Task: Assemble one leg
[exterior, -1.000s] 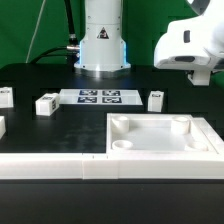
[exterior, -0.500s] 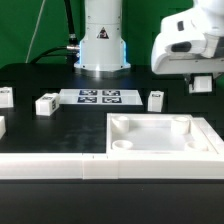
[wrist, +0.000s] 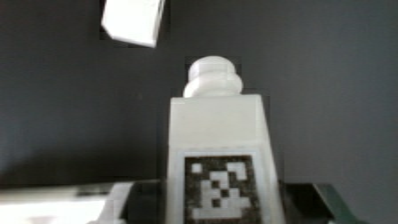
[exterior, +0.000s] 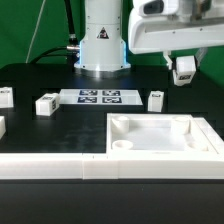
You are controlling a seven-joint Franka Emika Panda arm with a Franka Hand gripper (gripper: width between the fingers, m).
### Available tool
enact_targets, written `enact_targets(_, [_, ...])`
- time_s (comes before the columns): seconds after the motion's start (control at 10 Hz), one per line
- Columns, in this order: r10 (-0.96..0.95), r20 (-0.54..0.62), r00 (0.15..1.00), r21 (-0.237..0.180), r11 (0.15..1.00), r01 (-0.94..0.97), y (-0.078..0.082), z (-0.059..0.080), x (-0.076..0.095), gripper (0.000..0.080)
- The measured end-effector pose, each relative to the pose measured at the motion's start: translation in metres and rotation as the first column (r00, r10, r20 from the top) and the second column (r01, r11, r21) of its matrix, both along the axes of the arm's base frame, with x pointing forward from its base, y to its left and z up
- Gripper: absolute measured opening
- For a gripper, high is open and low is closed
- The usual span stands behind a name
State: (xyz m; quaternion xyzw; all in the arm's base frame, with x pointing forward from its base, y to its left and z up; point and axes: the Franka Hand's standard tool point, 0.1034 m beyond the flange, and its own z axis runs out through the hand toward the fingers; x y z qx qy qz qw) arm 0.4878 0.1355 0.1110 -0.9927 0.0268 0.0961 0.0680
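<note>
My gripper (exterior: 185,70) hangs above the table at the exterior view's upper right, shut on a leg (exterior: 185,67). In the wrist view the gripper (wrist: 217,200) clamps this leg (wrist: 217,125) from both sides. The leg's black-and-white tag faces the camera and its rounded peg points away. Three more legs lie on the black table: one (exterior: 156,99) below and to the left of the gripper, one (exterior: 47,103) left of the marker board, and one (exterior: 5,96) at the left edge. The large white square panel (exterior: 150,146) with corner sockets lies in front.
The marker board (exterior: 100,97) lies in front of the arm's base (exterior: 102,45). A white rail (exterior: 50,166) runs along the front. Another white piece (exterior: 1,126) sits at the left edge. In the wrist view a blurred white piece (wrist: 137,20) lies on the table beyond the held leg.
The hand has swung toward the exterior view's left and risen slightly. It has turned, so the held leg now shows beneath it.
</note>
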Motion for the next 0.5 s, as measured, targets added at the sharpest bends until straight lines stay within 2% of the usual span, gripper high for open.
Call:
enact_targets(0.2, [-0.005,0.128,0.992,-0.007,1.0,0.006,0.0,-0.001,-0.003,0.0291])
enact_targets(0.3, [0.028,0.254,0.967,-0.017,1.0,-0.025,-0.001,-0.003,0.006,0.0291])
enact_targets(0.4, [0.093,0.355,0.93,-0.044,0.996,-0.083,-0.007,-0.009,0.007,0.0291])
enact_targets(0.5, [0.145,0.436,0.888,-0.072,0.989,-0.127,-0.024,-0.007,0.013,0.0291])
